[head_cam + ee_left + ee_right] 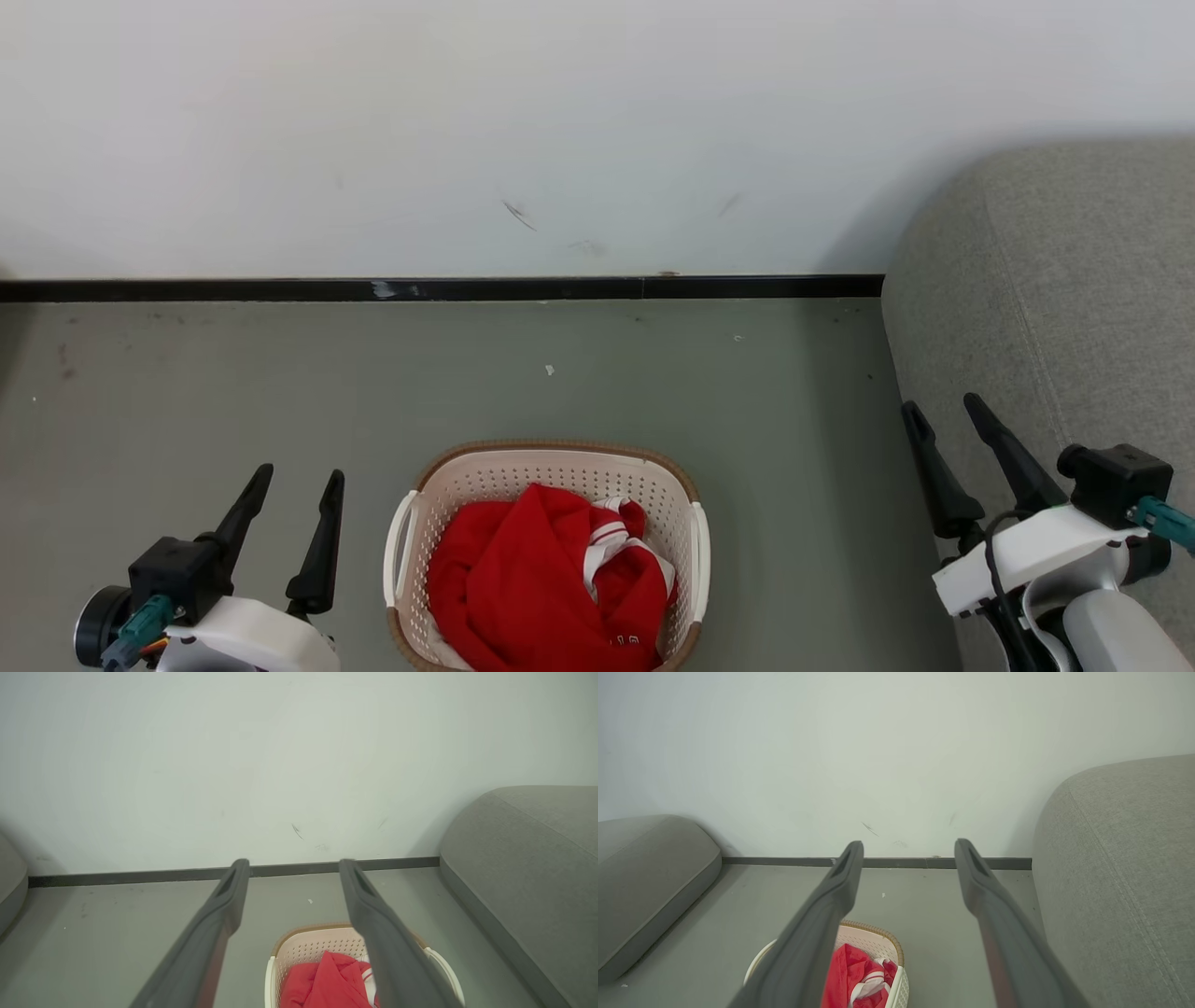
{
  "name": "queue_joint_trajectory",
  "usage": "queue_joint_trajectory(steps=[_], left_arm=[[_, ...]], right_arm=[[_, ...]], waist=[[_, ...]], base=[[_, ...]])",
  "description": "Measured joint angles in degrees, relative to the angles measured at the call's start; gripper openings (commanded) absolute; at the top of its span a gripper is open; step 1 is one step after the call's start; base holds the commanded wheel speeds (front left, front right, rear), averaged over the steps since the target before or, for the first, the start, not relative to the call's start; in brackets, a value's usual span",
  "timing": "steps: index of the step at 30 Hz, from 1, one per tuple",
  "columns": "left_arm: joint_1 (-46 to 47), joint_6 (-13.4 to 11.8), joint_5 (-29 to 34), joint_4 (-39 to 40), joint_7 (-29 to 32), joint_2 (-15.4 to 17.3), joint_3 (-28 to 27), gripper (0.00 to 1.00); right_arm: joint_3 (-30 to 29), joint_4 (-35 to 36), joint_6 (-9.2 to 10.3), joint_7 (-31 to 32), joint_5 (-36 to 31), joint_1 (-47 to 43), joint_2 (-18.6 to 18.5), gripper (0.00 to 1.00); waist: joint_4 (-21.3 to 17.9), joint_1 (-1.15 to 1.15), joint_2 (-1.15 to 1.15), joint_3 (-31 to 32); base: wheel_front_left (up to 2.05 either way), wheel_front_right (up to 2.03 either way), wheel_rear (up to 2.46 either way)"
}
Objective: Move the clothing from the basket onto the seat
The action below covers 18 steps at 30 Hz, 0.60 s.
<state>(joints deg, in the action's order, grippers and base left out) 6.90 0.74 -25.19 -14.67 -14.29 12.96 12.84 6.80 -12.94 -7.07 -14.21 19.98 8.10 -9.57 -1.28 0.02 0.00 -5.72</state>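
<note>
Left tool [301,471] and right tool [939,401] gape empty; red clothing [532,588] in basket [560,467] bears unreadable lettering [627,640].

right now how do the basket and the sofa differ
The basket is cream perforated plastic with a brown rim; the sofa is plain grey fabric. The basket is small; the sofa is far bigger, running off the head view's right edge. The basket holds the red clothing; the sofa has none on the part seen. Both have rounded corners.
</note>
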Motion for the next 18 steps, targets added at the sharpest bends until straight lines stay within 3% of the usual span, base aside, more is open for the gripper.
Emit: queue_joint_trajectory(steps=[18], left_arm=[[3.5, 1.6, -0.4, -0.7, 0.0, 0.2, 0.5, 1.0]], right_arm=[[-1.5, 2.1, 0.0, 0.0, -1.4, 2.8, 1.1, 1.0]], waist=[[-1.5, 0.0, 0.0, -6.0]], base=[[0.0, 0.0, 0.0]])
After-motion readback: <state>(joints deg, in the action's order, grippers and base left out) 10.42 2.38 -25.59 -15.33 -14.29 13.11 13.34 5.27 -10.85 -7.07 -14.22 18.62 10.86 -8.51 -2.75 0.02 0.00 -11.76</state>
